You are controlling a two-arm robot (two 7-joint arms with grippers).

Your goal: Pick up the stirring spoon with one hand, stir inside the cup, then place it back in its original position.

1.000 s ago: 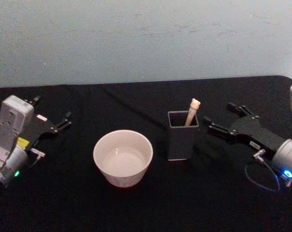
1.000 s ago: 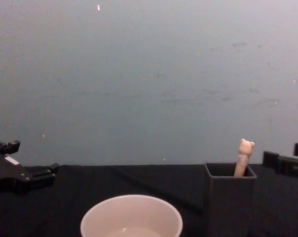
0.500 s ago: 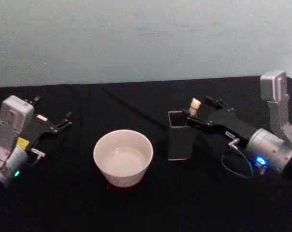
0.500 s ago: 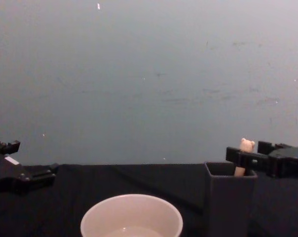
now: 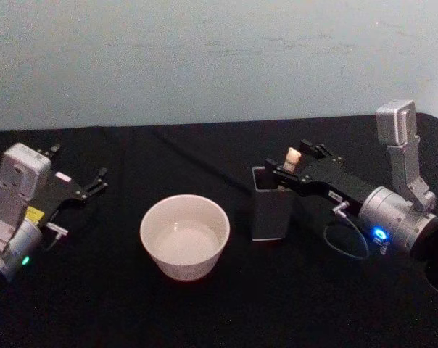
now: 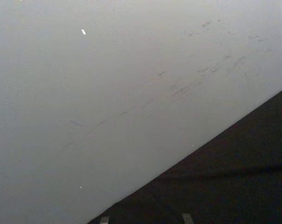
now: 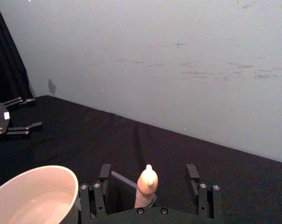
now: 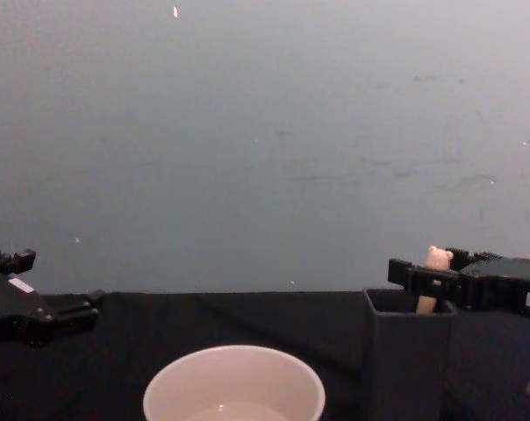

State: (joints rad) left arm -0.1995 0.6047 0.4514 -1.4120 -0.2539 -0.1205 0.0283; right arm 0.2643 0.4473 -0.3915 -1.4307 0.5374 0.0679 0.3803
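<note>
The stirring spoon stands in a dark grey square holder, only its beige handle and bear-head showing above the rim. My right gripper is open and straddles that handle just above the holder. In the right wrist view the spoon handle stands between the two fingers with a gap on each side. From the chest view the bear-head pokes up between the right gripper's fingers. The cream-white cup sits left of the holder. My left gripper rests open at the far left.
The black table runs back to a pale blue-grey wall. A thin cable loops under the right wrist. Open tabletop lies between the cup and the left gripper.
My right gripper has moved left from beside the holder until its open fingers straddle the spoon handle. The left arm, cup and holder have not moved.
</note>
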